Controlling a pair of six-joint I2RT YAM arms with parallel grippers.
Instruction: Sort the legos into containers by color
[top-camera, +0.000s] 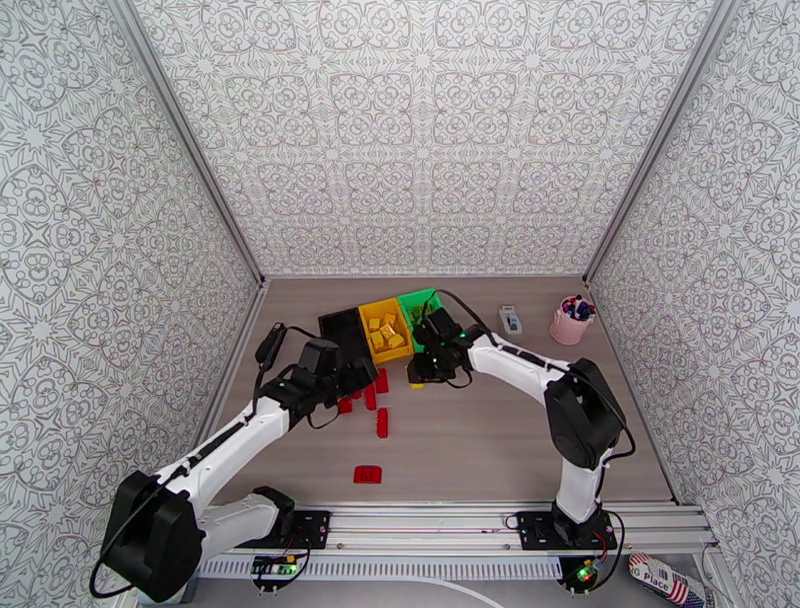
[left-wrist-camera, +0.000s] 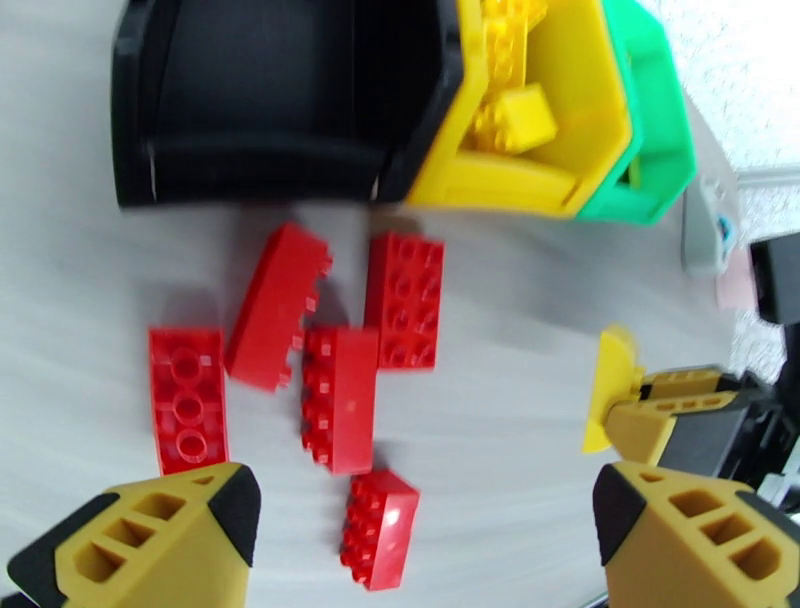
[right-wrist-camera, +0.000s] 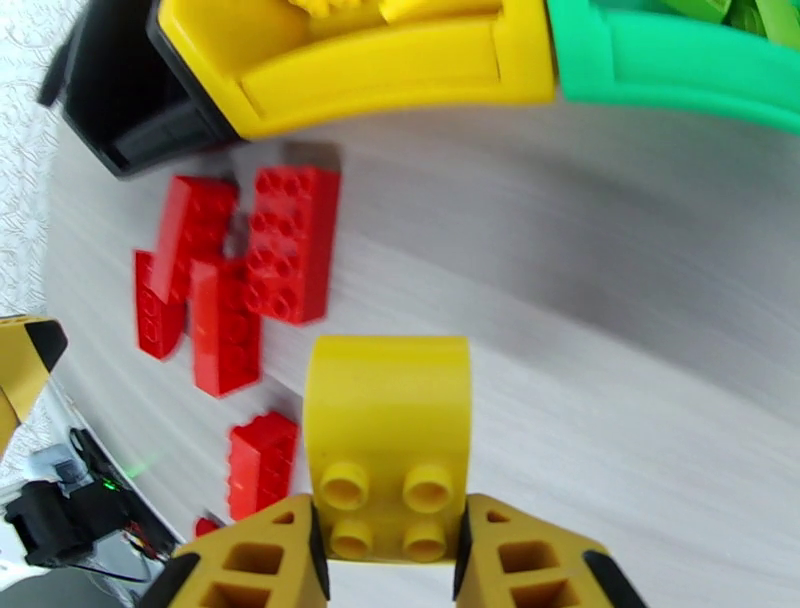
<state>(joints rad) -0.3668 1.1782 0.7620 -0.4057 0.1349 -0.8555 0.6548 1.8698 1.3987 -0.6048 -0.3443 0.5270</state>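
Desk (top-camera: 520, 450): wood-grain top, patterned walls on three sides.

Left arm (top-camera: 230, 450) reaches in from the near left corner. Right arm (top-camera: 540, 370) reaches in from the near right corner. Both wrists meet in front of the bins.

Bins: three joined in a row near the far edge, about mid-width and set at an angle. Order left to right is black bin (top-camera: 345, 335), yellow bin (top-camera: 385, 328), green bin (top-camera: 420, 305). The yellow bin holds several yellow bricks (left-wrist-camera: 515, 115). The green bin holds green bricks (right-wrist-camera: 745, 12).

Pink cup (top-camera: 570, 325): by the far right corner, upright. A small white device (top-camera: 511, 320) lies between it and the green bin.

Left gripper (left-wrist-camera: 425, 510): jaws spread wide, nothing between them. It hovers over the red bricks, with its fingers (left-wrist-camera: 180, 540) on either side of the nearest one.

Right gripper (right-wrist-camera: 388, 535): clamped on a yellow brick (right-wrist-camera: 388, 420), pinched at the studded end. It sits just in front of the yellow bin. The left wrist view shows the same brick (left-wrist-camera: 612, 385) held just to the right of the red group.

Red bricks (left-wrist-camera: 340, 400): five lie loose on the desk directly in front of the black and yellow bins. Four are bunched and touching or nearly so; one lies a little nearer. A last one (top-camera: 367, 473) lies apart, close to the near edge.
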